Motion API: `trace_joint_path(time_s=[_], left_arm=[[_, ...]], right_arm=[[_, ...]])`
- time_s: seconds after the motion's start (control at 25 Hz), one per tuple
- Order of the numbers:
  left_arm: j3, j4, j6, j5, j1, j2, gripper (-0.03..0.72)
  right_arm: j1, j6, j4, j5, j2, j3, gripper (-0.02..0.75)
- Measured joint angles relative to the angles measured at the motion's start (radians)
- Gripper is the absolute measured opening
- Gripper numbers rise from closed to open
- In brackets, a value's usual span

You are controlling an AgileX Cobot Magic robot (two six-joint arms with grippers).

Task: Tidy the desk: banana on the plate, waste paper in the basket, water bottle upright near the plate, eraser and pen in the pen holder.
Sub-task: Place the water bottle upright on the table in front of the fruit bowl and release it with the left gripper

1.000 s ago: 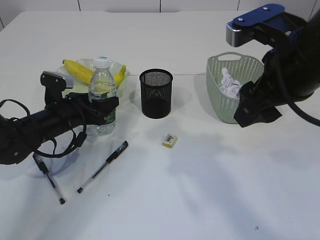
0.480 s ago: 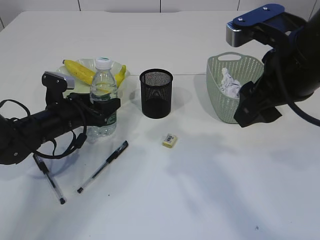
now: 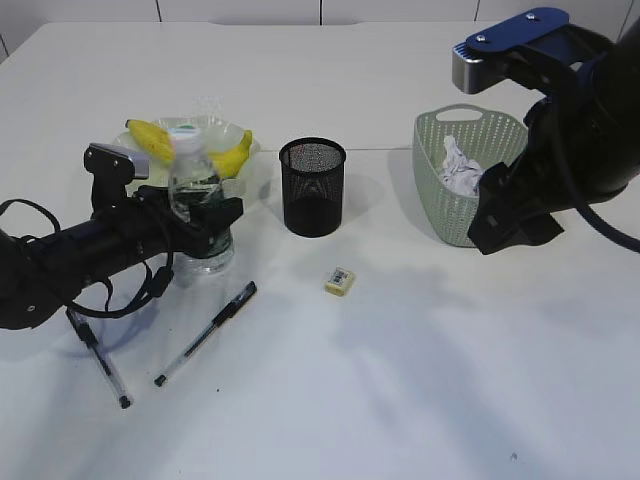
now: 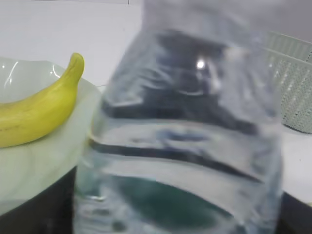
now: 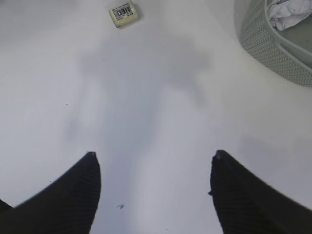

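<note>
The left gripper (image 3: pixel 205 222) reaches in from the near left with its jaws on either side of the water bottle (image 3: pixel 195 205); whether they press on it or stand clear cannot be told. The bottle leans to the left and looks blurred, its white cap up, its base on the desk (image 3: pixel 400 380) just in front of the plate (image 3: pixel 228 133). In the left wrist view the bottle (image 4: pixel 185 141) fills most of the picture. The banana (image 3: pixel 160 140) lies across the plate, curving from left to right behind the bottle.

The right gripper (image 5: pixel 153 190) hangs above bare desk with its 2 dark fingers (image 5: pixel 68 195) set wide apart and nothing between them. The eraser (image 5: pixel 124 13) lies farther out in that view, and the basket (image 5: pixel 273 48) sits at the right.

In the exterior view the basket (image 3: pixel 445 190) stands at the far right with the waste paper (image 3: pixel 460 170) inside. The pen holder (image 3: pixel 312 187) stands upright between plate and basket. The eraser (image 3: pixel 339 281) lies on the desk, nearer than the holder. 2 pens lie at the near left: one (image 3: pixel 205 333) right of the left arm, the other (image 3: pixel 97 355) partly under it.
</note>
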Motion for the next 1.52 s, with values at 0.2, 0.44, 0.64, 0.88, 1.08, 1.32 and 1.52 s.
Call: trace_joint_path(time_s=[0.2,0.44,0.64,0.88,1.08,1.32,1.52], left_arm=[[0.0,0.006,0.0,0.005,0.003,0.0,0.555],[0.014,0.022,0.0,0.006,0.007,-0.016,0.571],[0.059,0.024,0.0,0.006,0.026,-0.076,0.59],[0.081,0.026,0.0,0.006,0.034,-0.158,0.59],[0.085,0.026,0.0,0.006,0.034,-0.206,0.59],[0.086,0.03,0.0,0.006,0.034,-0.243,0.59],[0.087,0.032,0.0,0.006,0.034,-0.294,0.59]], right_arm=[[0.0,0.0,0.0,-0.001,0.0,0.0,0.526],[0.0,0.0,0.0,-0.001,0.002,0.0,0.526],[0.0,0.0,0.0,-0.001,0.002,0.0,0.526],[0.0,0.0,0.0,-0.001,0.002,-0.002,0.526],[0.0,0.0,0.0,-0.001,0.002,-0.002,0.526],[0.0,0.0,0.0,-0.001,0.002,-0.002,0.526],[0.0,0.0,0.0,-0.001,0.002,-0.002,0.526]])
